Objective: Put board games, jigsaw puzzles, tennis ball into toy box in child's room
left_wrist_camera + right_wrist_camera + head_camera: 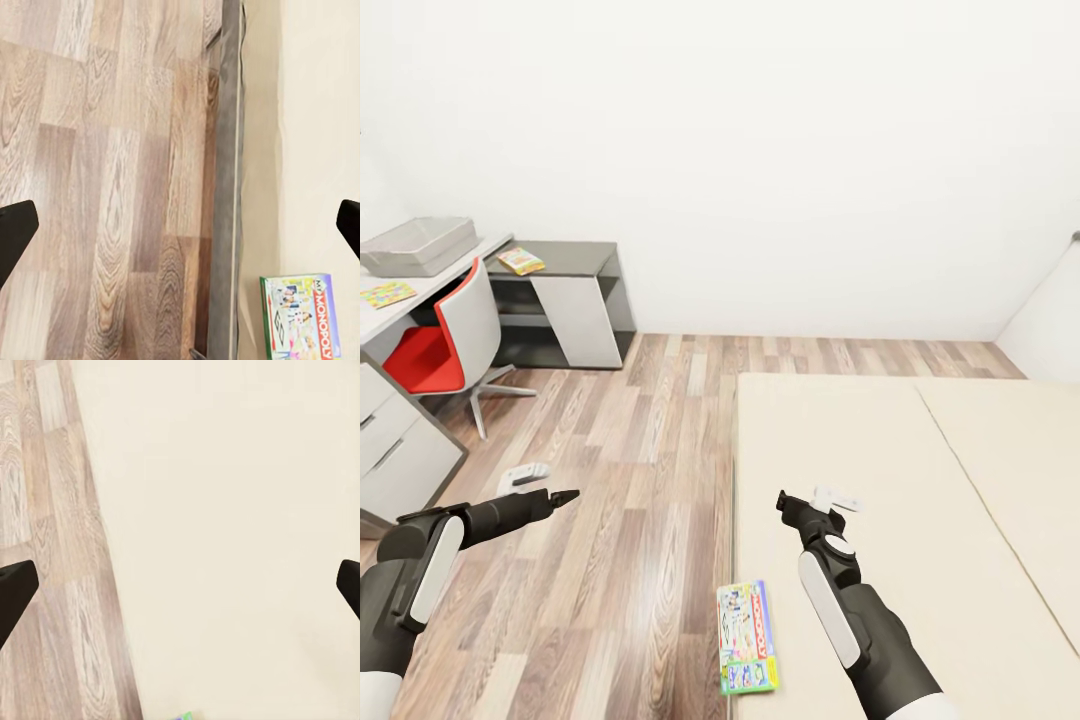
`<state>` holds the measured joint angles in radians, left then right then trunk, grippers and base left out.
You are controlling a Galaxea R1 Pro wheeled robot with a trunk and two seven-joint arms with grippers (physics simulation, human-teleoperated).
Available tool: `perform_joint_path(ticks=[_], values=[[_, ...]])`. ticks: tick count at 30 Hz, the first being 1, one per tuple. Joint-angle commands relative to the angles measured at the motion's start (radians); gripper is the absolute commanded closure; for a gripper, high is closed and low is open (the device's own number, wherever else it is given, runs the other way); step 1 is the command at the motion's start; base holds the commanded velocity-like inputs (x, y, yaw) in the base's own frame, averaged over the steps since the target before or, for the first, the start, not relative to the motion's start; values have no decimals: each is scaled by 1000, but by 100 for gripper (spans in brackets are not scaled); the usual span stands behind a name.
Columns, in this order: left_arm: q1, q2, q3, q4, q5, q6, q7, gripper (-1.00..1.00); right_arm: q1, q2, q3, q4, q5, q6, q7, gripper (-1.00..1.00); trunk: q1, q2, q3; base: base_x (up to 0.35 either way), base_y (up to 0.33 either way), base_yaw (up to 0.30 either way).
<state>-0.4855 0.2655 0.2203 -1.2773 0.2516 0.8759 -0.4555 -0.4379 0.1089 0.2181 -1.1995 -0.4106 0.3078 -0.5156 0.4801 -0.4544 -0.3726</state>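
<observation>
1. Progress is judged as early: the Monopoly box (747, 637) lies flat on the bed (920, 520) at its floor-side edge, ungrasped, just beside and below the right jaws (792, 503) in the head view.
2. The toy box (418, 245) is seen on the bench (390, 315), well apart from both jaws, beyond the left jaws (560, 496); whether anything lies in it cannot be told.
3. One puzzle (387, 294) rests on the bench near the toy box; a second puzzle-like board (520, 261) rests on a lower grey side desk (560, 258) further along. Both are judged as still to be moved.
4. The other two board games and the ball cannot be picked out from here.
5. The left jaws are spread wide with nothing between them, over the floor (630, 480); in the left wrist view the Monopoly box (301, 318) sits at the lower right on the mattress, past the grey bed frame (225, 225).
6. The right jaws are likewise spread and empty, held over the mattress near its edge.
7. The small white-grey piece by the left jaws is part of the left arm's wrist.
8. The mattress is plain beige in two sections; the floor is wood plank, the walls white. A red-and-white swivel chair (445, 345) stands at the bench.
</observation>
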Motion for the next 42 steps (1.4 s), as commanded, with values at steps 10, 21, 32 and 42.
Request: perform_joint_path(ticks=[10, 21, 32, 42], values=[[-1, 0, 2, -1, -1, 6, -4, -100, -1, -1, 0, -1, -7, 4, -8, -100, 1, -2, 15, 0, 0, 0], [-1, 0, 2, -1, -1, 6, -3, -100, -1, -1, -2, -2, -11, 4, -8, -100, 1, -2, 33, 0, 0, 0], [-1, 0, 2, -1, -1, 6, -4, -100, -1, -2, -2, -2, -13, 4, -8, -100, 1, -2, 52, 0, 0, 0], [-1, 0, 2, -1, -1, 6, -4, -100, -1, -1, -2, -2, -12, 4, -8, -100, 1, -2, 68, 0, 0, 0]])
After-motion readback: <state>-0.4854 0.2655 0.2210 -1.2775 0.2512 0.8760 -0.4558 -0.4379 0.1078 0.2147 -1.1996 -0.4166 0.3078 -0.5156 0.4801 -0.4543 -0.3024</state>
